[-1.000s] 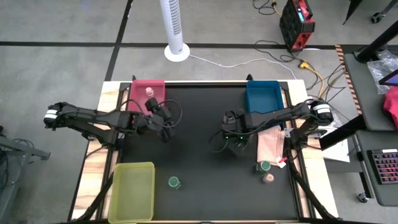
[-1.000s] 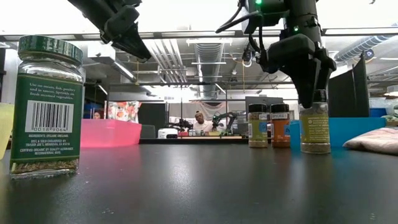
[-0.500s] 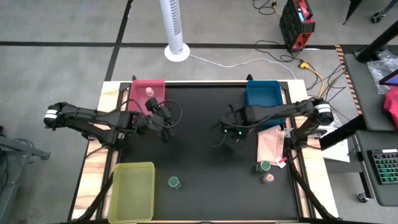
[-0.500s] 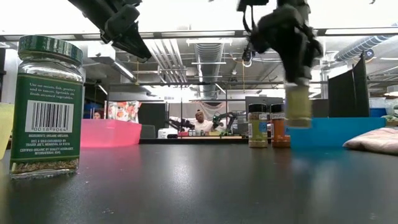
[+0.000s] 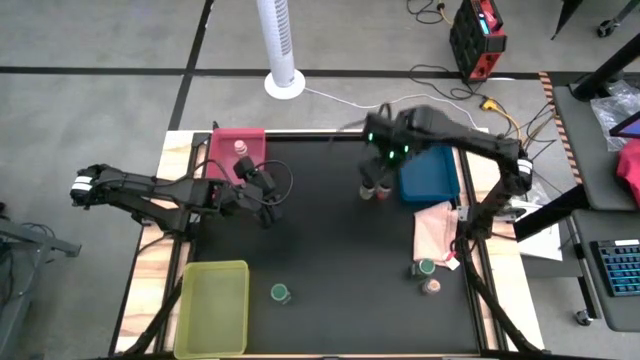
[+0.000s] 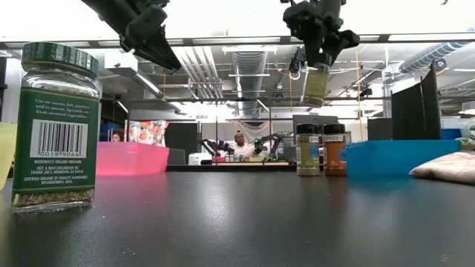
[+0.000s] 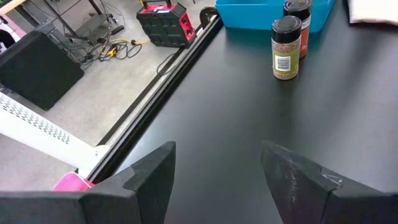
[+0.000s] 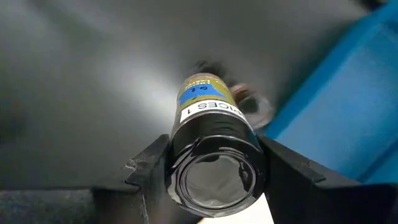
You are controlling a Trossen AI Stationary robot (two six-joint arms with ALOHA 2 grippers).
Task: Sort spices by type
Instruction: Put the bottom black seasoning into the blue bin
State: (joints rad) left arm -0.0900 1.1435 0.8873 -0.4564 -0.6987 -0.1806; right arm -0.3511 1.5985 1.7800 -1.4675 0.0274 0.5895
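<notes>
My right gripper (image 6: 318, 46) is shut on a spice jar with a yellow-green label (image 6: 315, 85) and hangs high over the table. It is above two dark-capped jars (image 5: 373, 190) that stand on their bases beside the blue tray (image 5: 428, 172). My left gripper (image 5: 268, 207) waits open above the table near the red tray (image 5: 225, 150), which holds a pinkish-topped jar (image 5: 240, 148). A green-lidded jar (image 5: 281, 293) stands near the yellow-green tray (image 5: 213, 308). A green-lidded jar (image 5: 426, 267) and a pinkish-topped one (image 5: 432, 287) stand by the pink cloth (image 5: 435, 228). My right gripper pinches the jar between its two fingers at the dark cap end (image 8: 214, 168), one finger (image 8: 149, 171) on each side. The fingers come from above, pointing down. The jar is lifted clear and hangs below them, slightly tilted.
The left wrist view shows the two standing jars (image 7: 286, 48) in front of the blue tray (image 7: 261, 15). The table's middle (image 5: 320, 250) is bare black surface. In the low view the green-lidded jar (image 6: 56, 126) stands close to the camera. People sit in the room behind.
My right gripper has risen with the jar, lifting it clear of the table. It has carried it toward the far edge, from beside the pink cloth to above the two jars by the blue tray. The jar has tipped slightly from upright.
</notes>
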